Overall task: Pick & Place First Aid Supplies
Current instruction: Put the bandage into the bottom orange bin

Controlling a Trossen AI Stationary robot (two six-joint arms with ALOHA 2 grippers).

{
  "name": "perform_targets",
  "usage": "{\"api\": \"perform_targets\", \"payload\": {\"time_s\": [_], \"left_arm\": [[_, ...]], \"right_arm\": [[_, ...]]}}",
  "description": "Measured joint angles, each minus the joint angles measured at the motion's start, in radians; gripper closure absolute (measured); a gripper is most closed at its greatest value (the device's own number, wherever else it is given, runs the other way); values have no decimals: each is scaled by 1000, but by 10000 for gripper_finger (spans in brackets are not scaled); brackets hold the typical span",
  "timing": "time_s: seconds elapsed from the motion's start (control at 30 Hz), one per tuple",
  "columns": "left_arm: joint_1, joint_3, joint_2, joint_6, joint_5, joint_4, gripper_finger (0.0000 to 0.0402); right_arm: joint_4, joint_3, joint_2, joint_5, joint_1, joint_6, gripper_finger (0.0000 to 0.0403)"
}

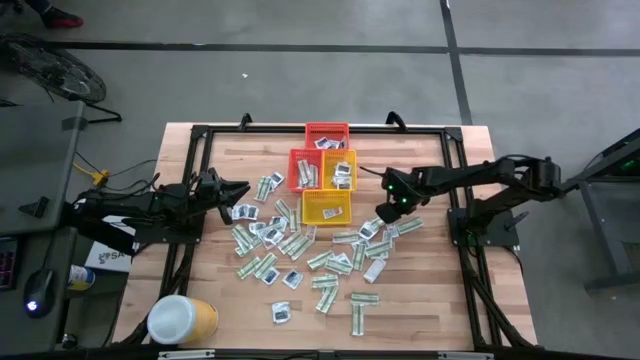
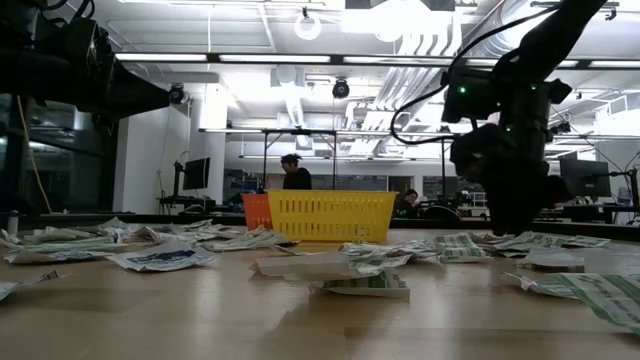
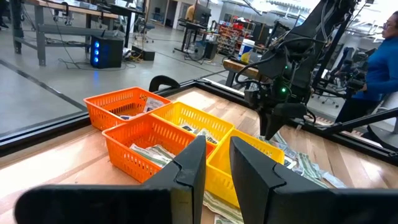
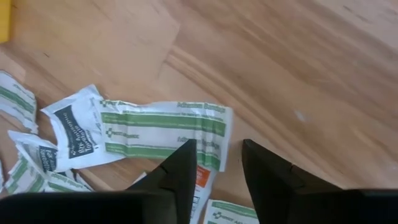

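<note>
jaws parted | right gripper [image 4: 214,163] over green-striped strip [image 4: 163,132] (print unreadable)

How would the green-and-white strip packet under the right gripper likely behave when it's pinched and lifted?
The green-and-white strip looks thin and wrinkled, so probably floppy and light. Lying flat on the wooden table, it may slide rather than lift. The right gripper is open above it; neighbouring packets overlap and might come along.

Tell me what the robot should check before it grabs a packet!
1. Right gripper open: ok, a gap shows between its fingers.
2. Packet below it: ok, a green-and-white strip lies just ahead of the fingers.
3. Packet already held: ok, nothing sits between the fingers.
4. Left gripper out of the way: ok, it hangs across the pile from the right one.
5. Yellow basket has room: ok, the front one is mostly empty.
</note>
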Motion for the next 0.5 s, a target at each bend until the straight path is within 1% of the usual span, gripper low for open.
{"api": "perform_targets", "payload": {"time_s": [0.17, 0.33, 0.5], "left_arm": [[0, 0, 0, 0, 0, 0, 328], [0, 0, 0, 0, 0, 0, 328], [0, 0, 0, 0, 0, 0, 328]], "right_arm": [[20, 0, 2, -27, 1, 0, 307], [44, -1, 5, -80, 5, -1, 317], [52, -1, 18, -56, 3, -1, 338]]}}
